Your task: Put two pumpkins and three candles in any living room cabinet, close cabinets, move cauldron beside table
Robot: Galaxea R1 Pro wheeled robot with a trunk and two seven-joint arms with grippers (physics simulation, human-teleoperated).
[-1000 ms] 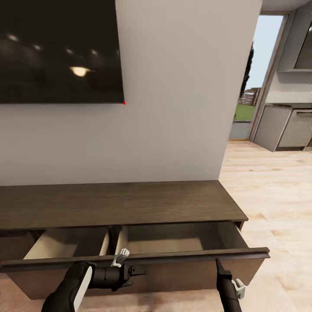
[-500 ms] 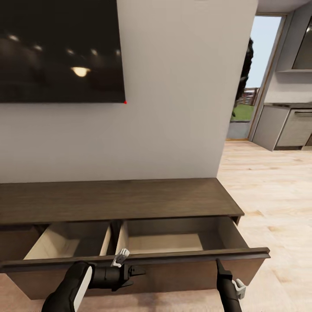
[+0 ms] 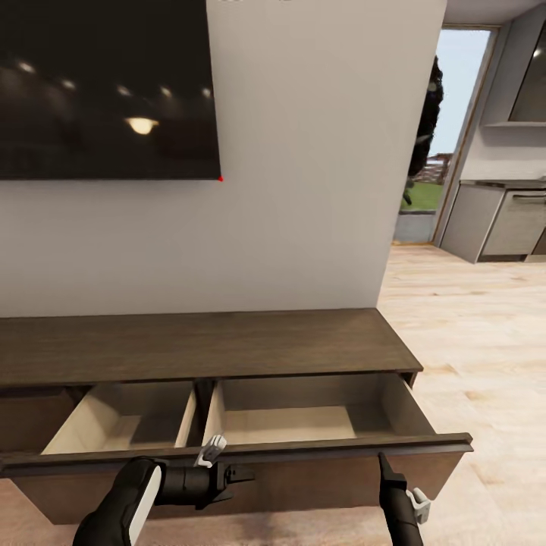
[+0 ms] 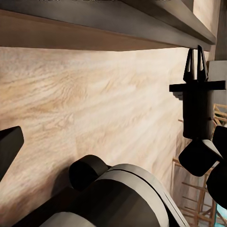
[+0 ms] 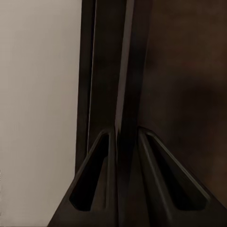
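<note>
The cabinet stands against a pale wall under a dark screen, its drawer pulled out; the left end is cut off. The right gripper clenches the drawer's front edge. The left gripper lies partly hidden, jaws unclear. Light wood floor.

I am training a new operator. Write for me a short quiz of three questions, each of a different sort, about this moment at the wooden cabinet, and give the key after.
1. True or false: the drawer of the cabinet stands pulled out.
2. Multiple choice: what lies inside the two compartments seen in the head view? A) a pumpkin B) candles C) nothing visible
3. Fill in: the right gripper is closed on the drawer's top ____.

Key
1. True.
2. C. Both pale compartments look bare.
3. Edge. In the right wrist view the fingers sit on either side of the dark lip.
</note>
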